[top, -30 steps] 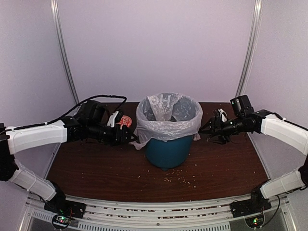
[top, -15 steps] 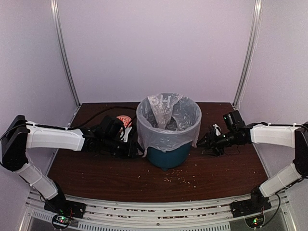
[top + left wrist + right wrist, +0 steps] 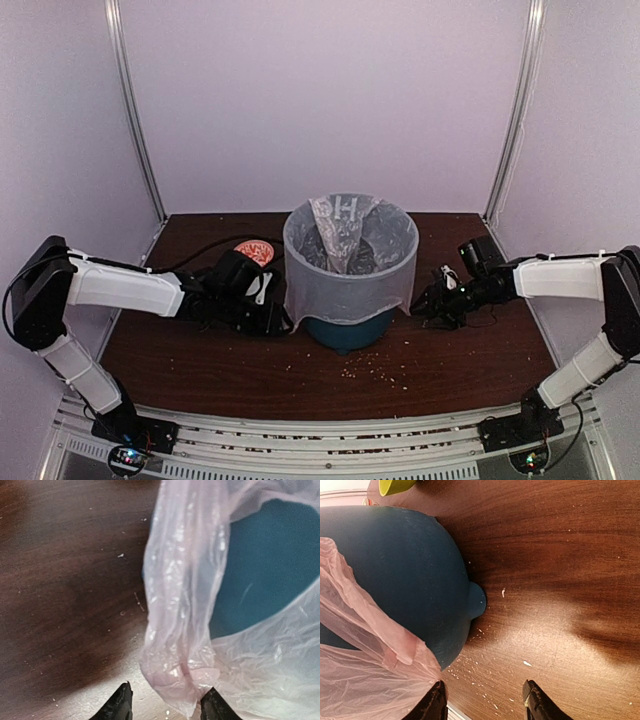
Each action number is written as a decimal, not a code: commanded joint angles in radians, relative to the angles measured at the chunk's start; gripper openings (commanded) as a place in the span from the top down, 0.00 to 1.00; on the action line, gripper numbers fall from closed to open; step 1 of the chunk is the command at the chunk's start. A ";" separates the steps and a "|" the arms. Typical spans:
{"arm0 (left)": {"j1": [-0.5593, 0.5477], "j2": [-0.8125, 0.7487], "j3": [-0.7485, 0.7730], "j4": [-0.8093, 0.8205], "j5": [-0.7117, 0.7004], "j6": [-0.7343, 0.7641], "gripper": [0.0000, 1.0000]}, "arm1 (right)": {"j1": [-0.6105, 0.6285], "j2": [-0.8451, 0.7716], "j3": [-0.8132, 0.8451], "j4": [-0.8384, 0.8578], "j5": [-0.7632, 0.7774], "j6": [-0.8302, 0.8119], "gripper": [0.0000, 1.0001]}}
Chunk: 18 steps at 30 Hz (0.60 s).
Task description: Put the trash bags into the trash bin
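Top view: bag [image 3: 350,282] hides most of bin [image 3: 345,330], lettering unreadable; right wrist view's top edge crops green bowl [image 3: 395,486].

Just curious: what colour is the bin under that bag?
Teal-blue. The bin shows best in the right wrist view.

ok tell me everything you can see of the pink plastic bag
The bag is thin, crinkly, translucent pale-pink plastic. Its mouth is stretched over the rim of the teal bin, a skirt hanging outside over the upper wall; a flap with faint markings sags inside from the far rim. A bunched lobe on the left hangs between the open fingers of the left gripper; the right gripper is open beside the opposite edge.
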 commanded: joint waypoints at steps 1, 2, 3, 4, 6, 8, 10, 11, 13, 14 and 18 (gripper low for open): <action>0.006 -0.038 -0.018 -0.032 -0.042 0.058 0.53 | 0.006 -0.013 -0.024 -0.020 0.035 -0.017 0.49; 0.008 -0.050 -0.017 -0.040 -0.045 0.074 0.53 | 0.005 -0.016 -0.024 -0.022 0.038 -0.017 0.49; 0.011 -0.064 -0.016 -0.049 -0.048 0.091 0.53 | 0.006 -0.019 -0.025 -0.025 0.039 -0.019 0.49; 0.015 -0.078 -0.016 -0.058 -0.053 0.103 0.53 | 0.006 -0.022 -0.028 -0.027 0.040 -0.021 0.49; 0.025 -0.101 -0.023 -0.077 -0.059 0.124 0.53 | 0.005 -0.022 -0.037 -0.026 0.041 -0.021 0.49; 0.037 -0.115 -0.031 -0.088 -0.052 0.147 0.53 | 0.005 -0.021 -0.040 -0.031 0.040 -0.023 0.49; 0.042 -0.133 -0.033 -0.093 -0.041 0.172 0.50 | 0.006 -0.029 -0.030 -0.057 0.041 -0.032 0.49; 0.042 -0.147 -0.033 -0.090 -0.033 0.183 0.50 | 0.006 -0.041 -0.019 -0.080 0.047 -0.039 0.49; 0.042 -0.183 -0.031 -0.085 -0.025 0.193 0.47 | 0.005 -0.083 0.009 -0.138 0.067 -0.056 0.47; 0.042 -0.207 -0.027 -0.086 -0.025 0.195 0.46 | 0.005 -0.109 0.025 -0.169 0.081 -0.064 0.46; 0.042 -0.268 0.006 -0.141 -0.044 0.220 0.42 | 0.002 -0.203 0.079 -0.287 0.128 -0.077 0.40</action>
